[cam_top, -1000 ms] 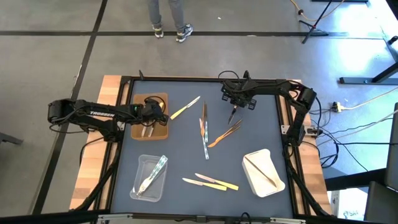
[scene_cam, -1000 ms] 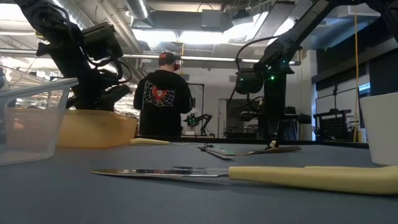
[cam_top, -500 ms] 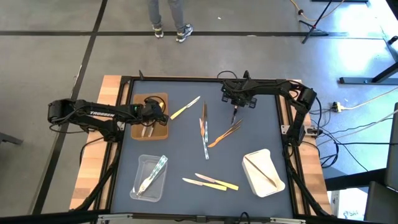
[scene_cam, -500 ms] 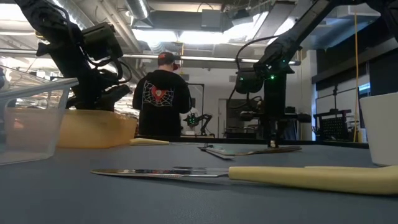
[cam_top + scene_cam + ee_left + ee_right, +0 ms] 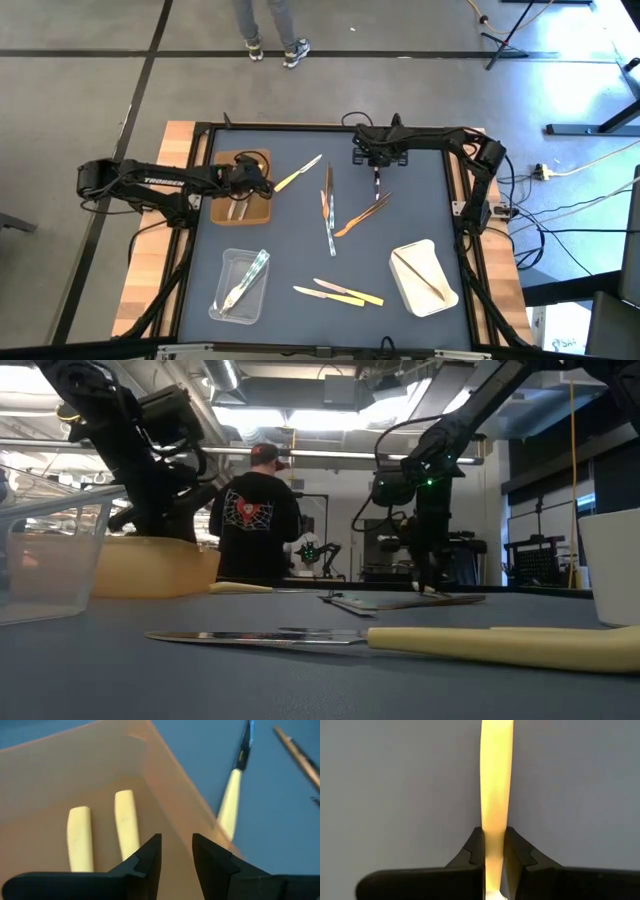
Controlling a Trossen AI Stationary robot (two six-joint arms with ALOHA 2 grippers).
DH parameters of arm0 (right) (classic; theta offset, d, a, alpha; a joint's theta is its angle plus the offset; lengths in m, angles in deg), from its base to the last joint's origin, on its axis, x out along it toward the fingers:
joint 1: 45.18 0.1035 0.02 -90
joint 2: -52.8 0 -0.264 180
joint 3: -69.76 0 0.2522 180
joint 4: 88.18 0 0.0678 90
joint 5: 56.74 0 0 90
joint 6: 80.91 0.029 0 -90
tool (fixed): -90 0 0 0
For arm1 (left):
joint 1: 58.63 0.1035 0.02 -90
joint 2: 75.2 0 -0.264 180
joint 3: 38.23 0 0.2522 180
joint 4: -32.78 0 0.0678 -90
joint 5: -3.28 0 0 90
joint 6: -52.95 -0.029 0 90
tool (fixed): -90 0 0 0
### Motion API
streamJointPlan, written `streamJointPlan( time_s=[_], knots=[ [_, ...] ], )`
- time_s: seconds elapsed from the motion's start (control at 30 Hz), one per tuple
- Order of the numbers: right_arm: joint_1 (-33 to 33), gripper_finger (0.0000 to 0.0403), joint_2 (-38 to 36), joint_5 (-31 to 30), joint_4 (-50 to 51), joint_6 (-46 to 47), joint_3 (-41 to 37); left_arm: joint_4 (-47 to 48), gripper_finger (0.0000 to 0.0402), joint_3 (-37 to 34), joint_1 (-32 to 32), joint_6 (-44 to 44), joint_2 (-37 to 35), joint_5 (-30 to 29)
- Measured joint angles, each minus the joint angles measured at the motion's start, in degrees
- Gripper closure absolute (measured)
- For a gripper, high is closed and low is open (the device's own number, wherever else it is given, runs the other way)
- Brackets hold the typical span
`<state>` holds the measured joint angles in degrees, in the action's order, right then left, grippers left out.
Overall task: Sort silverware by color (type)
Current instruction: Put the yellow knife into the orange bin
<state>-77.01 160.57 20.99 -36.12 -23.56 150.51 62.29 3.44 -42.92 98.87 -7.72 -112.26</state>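
- Right gripper (image 5: 494, 851) had pinched a yellow-handled utensil (image 5: 496, 780) near the table's far edge, its long axis running straight ahead.
- Left gripper (image 5: 176, 854) hung part-open, empty, over the brown tray (image 5: 55, 770).

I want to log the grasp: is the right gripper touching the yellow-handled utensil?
Touching. In the right wrist view the right gripper has both fingers pressed against the sides of the yellow-handled utensil, with no gap showing.
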Motion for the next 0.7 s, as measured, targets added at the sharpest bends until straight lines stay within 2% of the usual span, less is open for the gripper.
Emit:
streamJointPlan(
  time_s=[0.3,0.7],
  knots=[
    [0.0,0.0386,-0.1,0.9,-1.2,-4.4,0.0,0.0,0.0298,1.1,0.0,0.0,0.0,1.6],
    [0.0,0.0386,-0.2,8.5,-12.2,-12.2,0.1,-0.1,0.0298,1.1,0.0,0.0,0.0,2.7]
  ],
)
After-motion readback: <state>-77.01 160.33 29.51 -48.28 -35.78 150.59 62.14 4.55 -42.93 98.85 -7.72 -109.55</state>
